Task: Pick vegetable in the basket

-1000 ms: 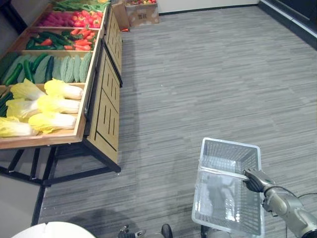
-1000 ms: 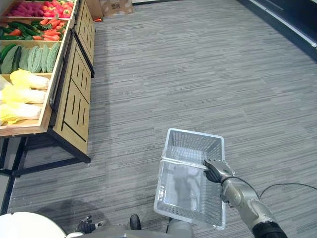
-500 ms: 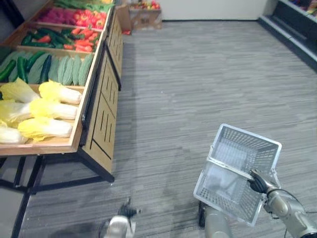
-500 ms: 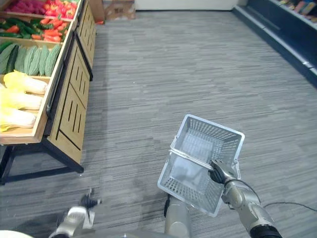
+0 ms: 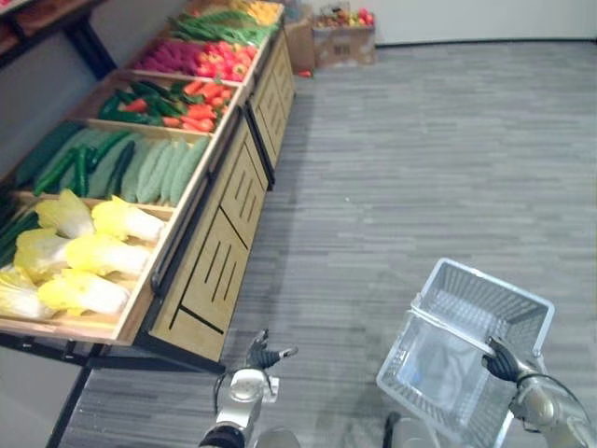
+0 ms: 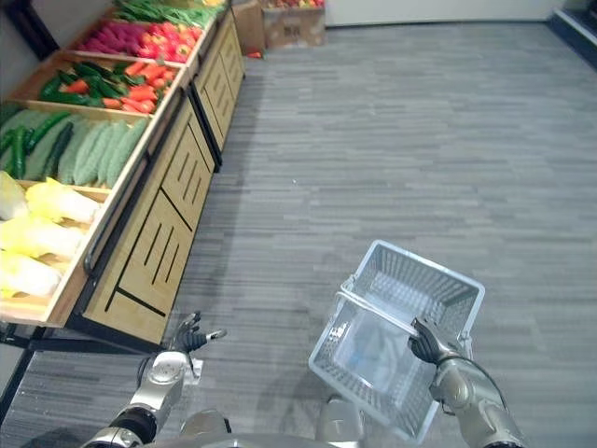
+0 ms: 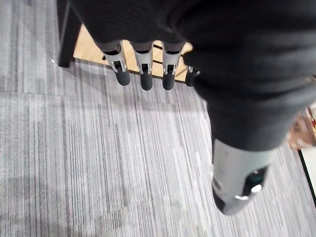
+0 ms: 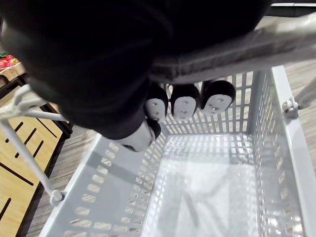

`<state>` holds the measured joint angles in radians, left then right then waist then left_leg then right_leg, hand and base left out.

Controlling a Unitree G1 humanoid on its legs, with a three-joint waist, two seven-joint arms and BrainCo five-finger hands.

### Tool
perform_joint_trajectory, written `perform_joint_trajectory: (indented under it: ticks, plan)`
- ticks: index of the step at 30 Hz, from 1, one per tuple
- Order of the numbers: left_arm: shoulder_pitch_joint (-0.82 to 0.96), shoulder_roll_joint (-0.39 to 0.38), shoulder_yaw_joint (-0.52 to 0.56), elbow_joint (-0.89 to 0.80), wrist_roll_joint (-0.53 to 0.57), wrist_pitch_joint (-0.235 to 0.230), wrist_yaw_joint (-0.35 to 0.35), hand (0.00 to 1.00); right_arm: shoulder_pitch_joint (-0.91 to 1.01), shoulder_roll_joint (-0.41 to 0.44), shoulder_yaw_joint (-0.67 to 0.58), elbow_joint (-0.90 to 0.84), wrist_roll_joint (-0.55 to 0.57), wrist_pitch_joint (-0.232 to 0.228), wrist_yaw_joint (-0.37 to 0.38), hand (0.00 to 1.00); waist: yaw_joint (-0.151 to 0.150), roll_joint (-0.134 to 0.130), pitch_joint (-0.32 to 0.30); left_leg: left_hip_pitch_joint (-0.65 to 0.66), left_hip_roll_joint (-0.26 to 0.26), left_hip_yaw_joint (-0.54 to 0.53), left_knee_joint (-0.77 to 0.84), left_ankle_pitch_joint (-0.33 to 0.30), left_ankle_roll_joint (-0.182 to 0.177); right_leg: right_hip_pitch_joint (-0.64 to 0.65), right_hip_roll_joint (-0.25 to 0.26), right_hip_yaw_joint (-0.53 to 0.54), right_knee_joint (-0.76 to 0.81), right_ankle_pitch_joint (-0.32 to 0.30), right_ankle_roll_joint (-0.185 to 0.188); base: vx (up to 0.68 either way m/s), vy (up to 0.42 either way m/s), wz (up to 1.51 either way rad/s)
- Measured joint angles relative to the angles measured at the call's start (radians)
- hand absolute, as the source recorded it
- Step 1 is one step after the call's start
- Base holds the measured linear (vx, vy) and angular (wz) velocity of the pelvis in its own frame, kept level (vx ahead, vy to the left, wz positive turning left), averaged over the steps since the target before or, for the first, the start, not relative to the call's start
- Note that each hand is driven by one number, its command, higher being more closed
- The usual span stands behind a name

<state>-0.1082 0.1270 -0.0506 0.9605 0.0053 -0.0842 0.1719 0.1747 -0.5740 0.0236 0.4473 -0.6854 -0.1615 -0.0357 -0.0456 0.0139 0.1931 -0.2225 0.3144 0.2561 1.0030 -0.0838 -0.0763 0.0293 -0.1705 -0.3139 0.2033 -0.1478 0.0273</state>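
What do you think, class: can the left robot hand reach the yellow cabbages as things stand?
Probably not yet. The left robot hand hangs open, low beside the wooden stand, below the level where the yellow cabbages lie. The way upward looks free.

Empty basket in the air, vegetables on the stand

The pale grey mesh basket (image 6: 410,271) hangs tilted above the floor, its handle (image 6: 378,310) gripped by the right hand (image 6: 431,343), with nothing inside. Well apart from it, the wooden stand (image 5: 219,271) holds yellow-white cabbages (image 5: 98,254), dark cucumbers (image 5: 79,163), pale green gourds (image 5: 163,173) and red peppers (image 5: 201,107) in its compartments.
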Motion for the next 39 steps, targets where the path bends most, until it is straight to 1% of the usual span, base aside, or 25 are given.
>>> perform_joint_trajectory:
  ticks: [2,4,5,6,7,8,9,13,15,16,19,20,21,22,23,25,26,28,30,32,33,34,35,36,39]
  plan:
    - [0.023,0.001,0.028,0.036,0.0,0.001,0.001,0.0,0.01,0.007,-0.002,0.001,0.011,0.007,0.001,1.0,0.008,0.001,0.0,-0.082,-0.011,0.062,-0.098,-0.019,0.012,0.056,0.001,-0.034,-0.056,0.0,0.014,0.28,0.017,0.36]
    - [0.056,0.002,0.049,0.068,0.016,0.008,-0.001,0.0,0.021,0.016,-0.006,0.002,0.015,0.009,0.0,1.0,0.024,0.001,0.0,-0.111,-0.057,0.119,-0.332,-0.018,0.005,0.1,0.0,-0.061,-0.104,0.007,0.026,0.34,0.108,0.31]
    - [0.091,0.001,0.06,0.096,0.024,0.01,-0.003,0.0,0.027,0.018,-0.01,0.002,0.015,0.009,0.0,1.0,0.024,0.007,-0.003,-0.104,-0.111,0.124,-0.568,0.021,0.0,0.13,0.0,-0.081,-0.133,0.007,0.034,0.45,0.216,0.3]
    - [0.118,0.006,0.091,0.105,0.051,0.012,-0.007,0.0,0.028,0.019,-0.018,0.001,0.016,0.008,0.0,1.0,0.03,0.014,-0.005,-0.086,-0.157,0.111,-0.794,0.098,-0.003,0.154,0.001,-0.092,-0.151,-0.007,0.078,0.49,0.276,0.22]
    - [0.14,0.006,0.099,0.115,0.063,0.015,-0.01,0.0,0.026,0.016,-0.019,0.0,0.017,0.007,-0.001,1.0,0.037,0.031,-0.01,-0.079,-0.16,0.103,-0.881,0.118,-0.002,0.164,0.012,-0.089,-0.155,-0.02,0.1,0.42,0.252,0.09]
    - [0.165,0.006,0.113,0.129,0.086,0.021,-0.02,0.0,0.017,0.026,-0.019,0.007,0.018,0.008,-0.002,1.0,0.051,0.05,-0.013,-0.076,-0.163,0.087,-0.885,0.212,0.079,0.188,0.022,-0.081,-0.158,-0.039,0.113,0.48,0.274,0.21]
    - [0.173,0.007,0.139,0.13,0.102,0.021,-0.023,0.0,0.006,0.041,-0.007,0.007,0.018,0.0,-0.002,1.0,0.058,0.014,-0.013,-0.113,-0.195,0.089,-0.814,0.145,0.101,0.193,-0.004,-0.058,-0.17,-0.039,0.101,0.38,0.205,0.28]
    - [0.193,0.004,0.215,0.16,0.137,0.026,-0.039,0.0,-0.048,0.043,0.042,0.015,0.018,-0.014,0.0,1.0,0.089,-0.006,-0.008,-0.136,-0.203,0.093,-0.655,0.037,0.147,0.229,-0.035,-0.004,-0.167,0.037,0.136,0.36,0.171,0.12]
    - [0.22,0.003,0.215,0.181,0.136,0.031,-0.043,0.0,-0.07,0.056,0.071,0.014,0.018,-0.034,0.0,1.0,0.09,-0.02,-0.01,-0.082,-0.227,0.097,-0.687,0.001,0.138,0.18,-0.073,0.036,-0.006,0.04,0.137,0.32,0.175,0.02]
    - [0.236,0.006,0.209,0.183,0.136,0.034,-0.045,0.0,-0.072,0.086,0.073,0.019,0.018,-0.04,0.0,1.0,0.09,-0.04,-0.016,-0.035,-0.251,0.101,-0.739,-0.003,0.131,0.094,-0.114,0.076,0.193,0.057,0.165,0.29,0.158,-0.03]
    - [0.253,0.048,0.142,0.161,0.134,0.051,-0.047,0.0,-0.116,0.129,0.107,0.032,0.017,-0.043,-0.013,1.0,0.083,-0.087,-0.027,0.097,-0.279,0.113,-0.862,-0.009,0.134,-0.132,-0.157,0.213,0.639,0.295,0.255,0.32,0.121,-0.07]
    - [0.249,0.069,0.112,0.144,0.133,0.052,-0.047,0.0,-0.116,0.138,0.112,0.034,0.017,-0.045,-0.016,1.0,0.081,-0.09,-0.026,0.132,-0.284,0.104,-0.88,-0.016,0.13,-0.186,-0.163,0.215,0.758,0.286,0.24,0.41,0.088,0.28]
    - [0.236,0.081,0.079,0.12,0.126,0.052,-0.046,0.0,-0.112,0.149,0.115,0.039,0.015,-0.043,-0.018,1.0,0.074,-0.094,-0.028,0.183,-0.287,0.088,-0.9,-0.022,0.124,-0.237,-0.162,0.196,0.866,0.249,0.18,0.34,0.045,0.3]
    - [0.223,0.081,0.067,0.111,0.123,0.052,-0.042,0.0,-0.107,0.151,0.118,0.04,0.014,-0.04,-0.018,1.0,0.072,-0.094,-0.027,0.209,-0.287,0.08,-0.906,-0.027,0.124,-0.254,-0.163,0.178,0.89,0.218,0.148,0.43,-0.007,0.51]
    - [0.188,0.083,0.045,0.073,0.115,0.049,-0.037,0.0,-0.091,0.156,0.124,0.041,0.014,-0.033,-0.018,1.0,0.067,-0.089,-0.029,0.256,-0.287,0.049,-0.917,-0.03,0.127,-0.281,-0.168,0.114,0.866,0.127,0.129,0.38,-0.042,0.58]
    - [0.158,0.079,0.035,0.016,0.09,0.042,-0.027,0.0,-0.082,0.168,0.125,0.049,0.015,-0.026,-0.017,1.0,0.042,-0.089,-0.029,0.284,-0.286,0.005,-0.924,-0.03,0.127,-0.289,-0.176,0.034,0.735,0.049,0.103,0.33,-0.081,0.81]
    - [0.124,0.07,0.027,-0.027,0.075,0.038,-0.019,0.0,-0.087,0.171,0.127,0.062,0.015,-0.023,-0.017,1.0,0.026,-0.088,-0.029,0.292,-0.282,-0.014,-0.926,-0.03,0.127,-0.297,-0.178,-0.011,0.574,0.038,0.086,0.32,-0.154,0.83]
    - [0.085,0.064,0.015,-0.069,0.074,0.017,-0.015,0.0,-0.102,0.168,0.125,0.084,0.014,-0.016,-0.018,1.0,0.026,-0.079,-0.028,0.3,-0.264,-0.038,-0.926,-0.039,0.11,-0.303,-0.159,-0.025,0.294,0.05,0.09,0.31,-0.22,0.54]
    - [0.051,0.064,-0.004,-0.083,0.075,0.002,-0.003,0.0,-0.097,0.167,0.11,0.088,0.014,-0.011,-0.018,1.0,0.034,-0.067,-0.026,0.313,-0.229,-0.09,-0.92,-0.074,0.047,-0.301,-0.129,0.078,-0.02,0.127,0.099,0.36,-0.355,0.46]
    - [0.045,0.066,-0.004,-0.081,0.077,0.0,0.001,0.0,-0.081,0.166,0.092,0.087,0.011,-0.012,-0.018,1.0,0.04,-0.079,-0.03,0.313,-0.207,-0.155,-0.895,-0.114,-0.012,-0.285,-0.13,0.194,-0.107,0.143,0.116,0.39,-0.559,0.85]
    - [0.046,0.073,-0.004,-0.068,0.077,-0.001,0.001,0.0,-0.062,0.165,0.085,0.088,0.008,-0.011,-0.018,1.0,0.045,-0.083,-0.025,0.316,-0.185,-0.206,-0.88,-0.142,-0.054,-0.26,-0.127,0.233,-0.106,0.182,0.168,0.29,-0.57,1.08]
    - [0.044,0.068,-0.003,-0.047,0.077,0.0,0.002,0.0,-0.06,0.162,0.076,0.092,0.005,-0.006,-0.018,1.0,0.045,-0.065,-0.02,0.317,-0.162,-0.229,-0.873,-0.152,-0.069,-0.25,-0.106,0.228,-0.072,0.212,0.186,0.26,-0.562,1.2]
    - [0.054,0.038,-0.009,-0.005,0.077,0.0,0.0,0.0,-0.053,0.146,0.06,0.097,-0.004,0.007,-0.014,1.0,0.04,-0.022,-0.018,0.316,-0.114,-0.261,-0.87,-0.141,-0.075,-0.257,-0.077,0.176,0.021,0.168,0.165,0.25,-0.479,1.09]
    - [0.083,0.02,-0.001,0.018,0.077,-0.001,0.0,0.0,-0.061,0.137,0.056,0.109,-0.004,0.026,-0.007,1.0,0.046,-0.006,-0.026,0.312,-0.092,-0.27,-0.875,-0.077,-0.097,-0.274,-0.076,0.139,0.123,0.103,0.137,0.26,-0.463,1.05]
    - [0.148,-0.006,0.087,0.063,0.075,0.001,0.004,0.0,-0.07,0.117,0.06,0.118,-0.003,0.028,0.0,1.0,0.05,0.002,-0.039,0.273,-0.06,-0.308,-0.893,0.039,-0.108,-0.266,-0.085,0.035,0.214,0.029,0.091,0.22,-0.4,1.04]
